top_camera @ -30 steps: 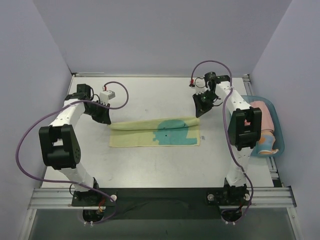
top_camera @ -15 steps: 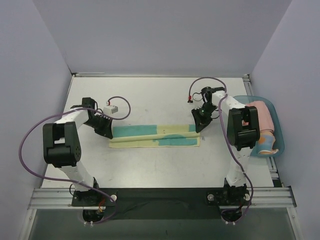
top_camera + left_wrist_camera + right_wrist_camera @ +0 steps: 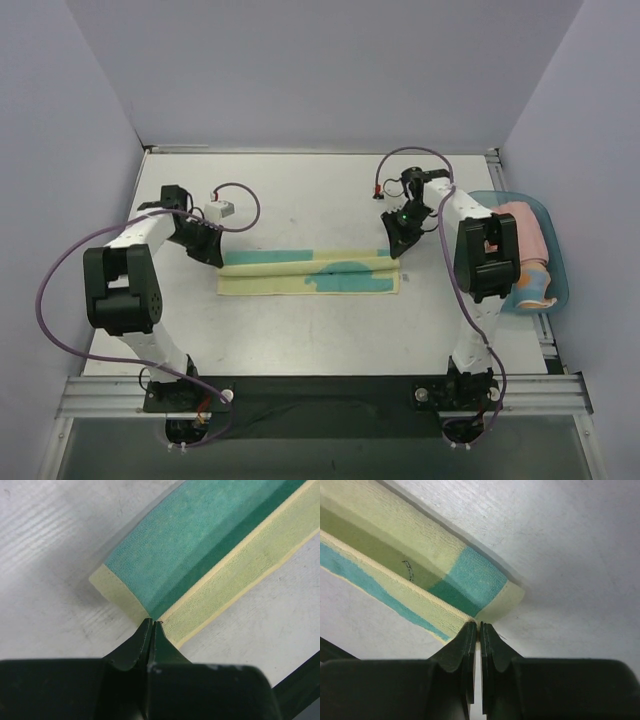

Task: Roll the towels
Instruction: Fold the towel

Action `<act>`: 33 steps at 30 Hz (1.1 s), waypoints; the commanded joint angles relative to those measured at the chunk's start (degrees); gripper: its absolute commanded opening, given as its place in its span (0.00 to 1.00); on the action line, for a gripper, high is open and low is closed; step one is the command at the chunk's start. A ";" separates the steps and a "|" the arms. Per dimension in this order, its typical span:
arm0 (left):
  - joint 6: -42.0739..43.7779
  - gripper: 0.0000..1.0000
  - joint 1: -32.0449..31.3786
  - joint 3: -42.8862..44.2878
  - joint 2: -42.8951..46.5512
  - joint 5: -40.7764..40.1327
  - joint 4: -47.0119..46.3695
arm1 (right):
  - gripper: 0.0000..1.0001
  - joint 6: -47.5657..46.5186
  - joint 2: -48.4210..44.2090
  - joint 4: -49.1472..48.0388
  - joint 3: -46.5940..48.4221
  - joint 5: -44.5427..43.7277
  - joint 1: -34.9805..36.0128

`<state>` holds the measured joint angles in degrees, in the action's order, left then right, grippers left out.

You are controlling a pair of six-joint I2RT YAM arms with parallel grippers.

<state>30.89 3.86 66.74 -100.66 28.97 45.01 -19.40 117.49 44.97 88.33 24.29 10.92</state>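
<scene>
Yellow towel — one, pinched, tray — one

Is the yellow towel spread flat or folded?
Folded: the yellow towel lies as a narrow strip, one long edge doubled over.

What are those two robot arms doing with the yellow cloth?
They are working on a yellow towel lying on the table. The left fingers pinch one end and the right fingers pinch the other, both shut on the cloth. It is folded into a long strip, not rolled yet. A second towel sits in the tray on the right and looks rolled.
</scene>
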 commanded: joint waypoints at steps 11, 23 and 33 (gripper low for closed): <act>4.35 0.00 0.54 1.73 3.72 -0.67 5.61 | 0.00 -1.61 -5.70 3.90 -3.95 -1.18 0.15; 2.94 0.00 0.19 -3.72 -2.08 -2.16 -0.01 | 0.00 -0.90 -0.34 0.12 -6.42 -3.02 1.30; 3.12 0.00 0.10 -4.95 -1.47 -2.96 -1.24 | 0.00 -0.64 -1.47 -0.06 -7.03 -2.32 1.48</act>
<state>33.19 3.84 62.72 -102.83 28.23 46.65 -19.64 117.12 43.27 82.24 23.79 12.43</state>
